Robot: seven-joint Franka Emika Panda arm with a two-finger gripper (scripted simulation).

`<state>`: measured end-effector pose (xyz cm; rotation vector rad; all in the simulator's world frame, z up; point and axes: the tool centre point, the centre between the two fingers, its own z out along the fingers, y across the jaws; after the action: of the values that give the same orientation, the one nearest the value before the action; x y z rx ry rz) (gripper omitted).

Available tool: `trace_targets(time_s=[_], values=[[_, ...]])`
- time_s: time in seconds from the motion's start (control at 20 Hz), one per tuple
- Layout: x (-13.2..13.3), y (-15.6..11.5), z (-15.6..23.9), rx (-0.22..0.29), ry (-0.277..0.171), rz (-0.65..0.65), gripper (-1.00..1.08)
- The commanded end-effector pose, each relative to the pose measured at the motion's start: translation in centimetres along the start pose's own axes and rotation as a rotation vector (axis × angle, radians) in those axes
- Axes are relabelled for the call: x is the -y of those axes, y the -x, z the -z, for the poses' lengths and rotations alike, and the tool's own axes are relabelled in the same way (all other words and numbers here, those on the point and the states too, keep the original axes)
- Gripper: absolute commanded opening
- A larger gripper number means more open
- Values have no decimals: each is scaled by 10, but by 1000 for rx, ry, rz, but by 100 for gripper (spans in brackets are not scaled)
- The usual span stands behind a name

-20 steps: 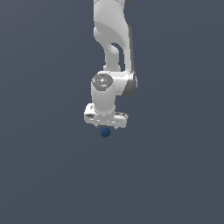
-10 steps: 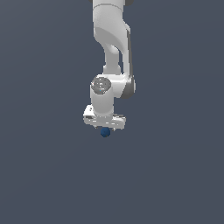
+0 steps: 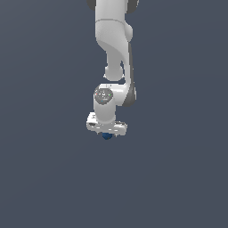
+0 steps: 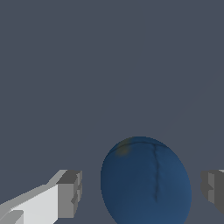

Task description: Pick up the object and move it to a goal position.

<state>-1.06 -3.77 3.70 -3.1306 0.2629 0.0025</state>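
Observation:
The object, a small dark blue ball [image 3: 107,136], shows just under the white gripper [image 3: 107,134] in the exterior view, partly hidden by the hand. In the wrist view the ball [image 4: 145,181] sits between the two grey fingertips [image 4: 70,193]. A narrow gap shows on each side of the ball, so the pads do not touch it. The gripper [image 4: 141,189] is open around the ball. No goal marker shows in either view.
The white arm [image 3: 113,49] comes down from the top of the exterior view. A plain dark grey surface [image 3: 178,178] fills the rest of both views.
The arm has lowered, bringing the hand down over the ball. The ball has stayed where it was.

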Motion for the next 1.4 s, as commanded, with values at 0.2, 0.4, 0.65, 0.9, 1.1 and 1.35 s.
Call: trace_targets(time_s=[0.2,0.4,0.65,0.9,1.1,1.35], values=[[0,-1,-6,-2,0,0,-100],[0,-1,-6,-2,0,0,-100],[0,-1,-6,-2,0,0,-100],[4,1,-1,-2,0,0,-100],[13,7,11,-2,0,0,-100],[33,20,36,-2,0,0,-100]])
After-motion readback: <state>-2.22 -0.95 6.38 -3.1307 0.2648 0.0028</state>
